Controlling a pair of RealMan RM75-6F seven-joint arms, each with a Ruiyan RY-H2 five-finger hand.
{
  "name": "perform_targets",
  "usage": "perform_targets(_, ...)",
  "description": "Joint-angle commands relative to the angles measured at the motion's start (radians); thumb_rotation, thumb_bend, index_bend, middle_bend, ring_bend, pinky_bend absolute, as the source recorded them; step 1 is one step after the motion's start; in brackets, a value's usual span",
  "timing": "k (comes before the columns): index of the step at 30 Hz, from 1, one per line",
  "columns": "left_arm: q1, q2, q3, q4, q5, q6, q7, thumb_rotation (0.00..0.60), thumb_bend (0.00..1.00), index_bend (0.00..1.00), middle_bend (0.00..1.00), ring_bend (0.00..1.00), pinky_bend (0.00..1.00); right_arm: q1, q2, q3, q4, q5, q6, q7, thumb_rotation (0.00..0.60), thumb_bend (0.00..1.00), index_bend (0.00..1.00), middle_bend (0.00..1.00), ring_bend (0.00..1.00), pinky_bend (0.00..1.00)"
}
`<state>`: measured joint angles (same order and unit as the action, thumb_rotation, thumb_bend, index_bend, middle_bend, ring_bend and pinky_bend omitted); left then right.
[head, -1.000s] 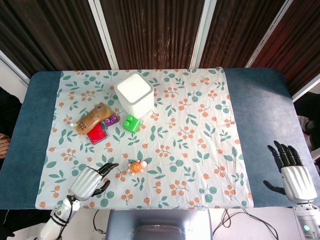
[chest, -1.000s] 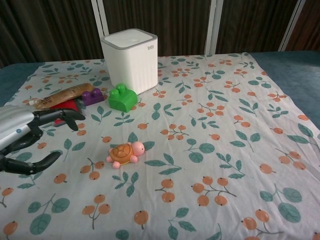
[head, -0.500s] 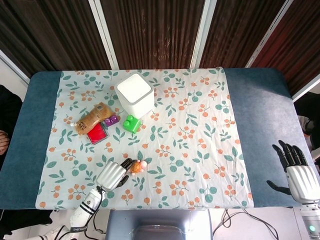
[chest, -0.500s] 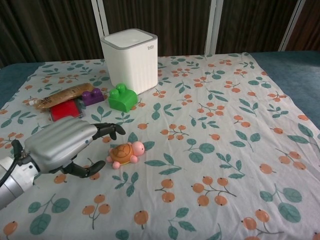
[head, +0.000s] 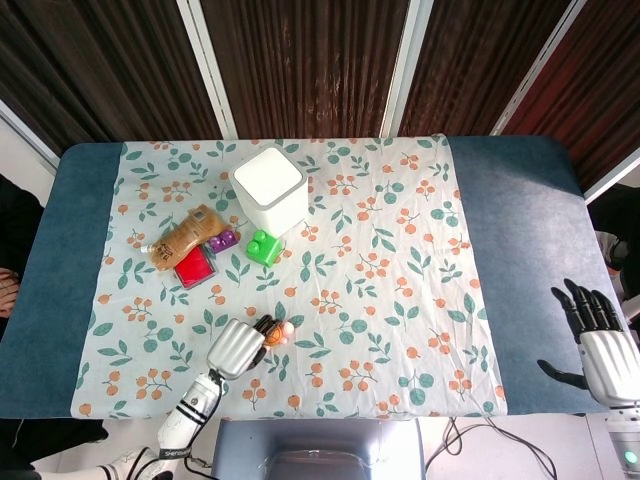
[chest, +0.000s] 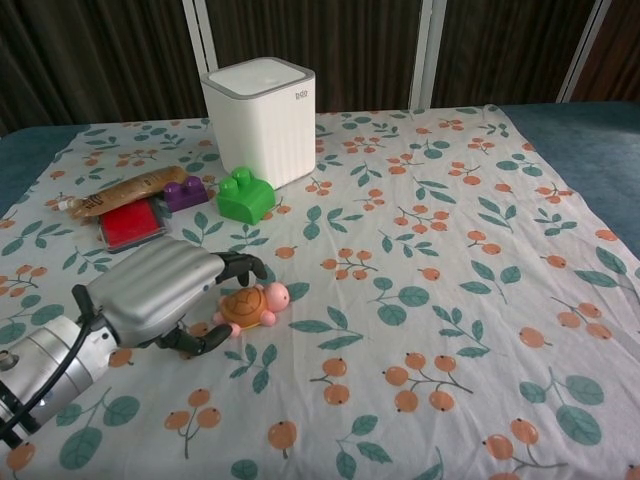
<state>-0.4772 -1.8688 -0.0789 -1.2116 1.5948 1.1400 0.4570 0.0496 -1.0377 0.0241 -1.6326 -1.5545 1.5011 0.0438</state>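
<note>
A small orange and pink toy turtle lies on the floral cloth near the front edge. My left hand sits just left of it. Its fingertips curl over the turtle's shell and touch it, while the thumb lies on the cloth in front of the toy, its tip right against the rear foot. The turtle rests on the cloth and is not lifted. My right hand hovers at the far right over the blue table edge, fingers spread and holding nothing; the chest view does not show it.
A white square bin stands at the back left. In front of it lie a green brick, a purple brick, a red block and a brown tube.
My left hand has moved right across the cloth until its fingers reached the turtle. My right hand has drifted slightly toward the table's front right edge. The turtle has barely moved.
</note>
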Motion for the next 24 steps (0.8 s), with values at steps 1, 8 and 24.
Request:
perform_targets(1, -0.008, -0.018, -0.006, 0.012, -0.02, -0.008, 0.018, 0.6, 0.36, 0.26, 0.33, 0.96, 1.0, -0.001, 0.003, 0.001, -0.002, 0.001, 0.002, 0.006, 0.6, 0.18, 0.0, 0.0, 0.0, 0.0)
perform_targets(8, -0.022, -0.045, 0.003, 0.044, -0.026, -0.004, 0.033, 0.6, 0.36, 0.45, 0.54, 0.97, 1.0, -0.005, 0.01, 0.004, 0.0, 0.003, 0.008, 0.017, 0.6, 0.18, 0.0, 0.0, 0.0, 0.0)
perform_targets(24, -0.042, -0.187, 0.013, 0.339, 0.065, 0.204, -0.126, 0.6, 0.45, 0.86, 0.9, 1.0, 1.0, -0.007, 0.016, 0.001, -0.003, -0.002, 0.005, 0.02, 0.6, 0.18, 0.0, 0.0, 0.0, 0.0)
